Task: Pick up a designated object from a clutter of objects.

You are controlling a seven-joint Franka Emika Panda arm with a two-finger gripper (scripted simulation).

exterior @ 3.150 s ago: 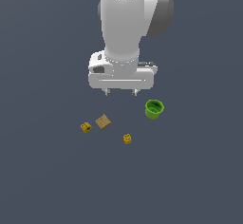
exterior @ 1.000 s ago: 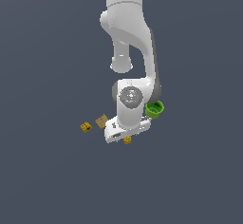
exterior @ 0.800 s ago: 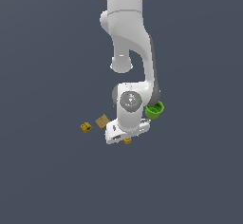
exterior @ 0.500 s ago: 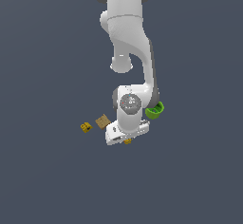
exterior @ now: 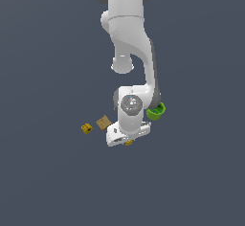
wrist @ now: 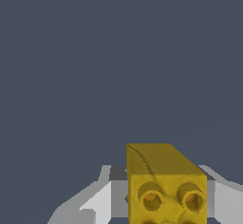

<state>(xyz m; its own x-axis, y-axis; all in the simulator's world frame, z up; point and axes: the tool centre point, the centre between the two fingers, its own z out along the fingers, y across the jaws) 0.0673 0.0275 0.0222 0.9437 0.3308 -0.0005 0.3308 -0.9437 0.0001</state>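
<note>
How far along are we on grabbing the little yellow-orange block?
Approach looks done: the tool is down over the yellow-orange block, which sits between the fingers in the wrist view. Whether they have closed on it cannot be told. Left: secure the grip and lift. The green cup, tan tile and other yellow piece lie untouched.

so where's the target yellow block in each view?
Exterior view: the yellow block is mostly hidden, only a sliver peeking out under the hand, lower center.
Wrist view: the same block fills the lower middle, studded face toward the camera.
Wrist-view landmark: the hand's white fingers flanking it.
</note>
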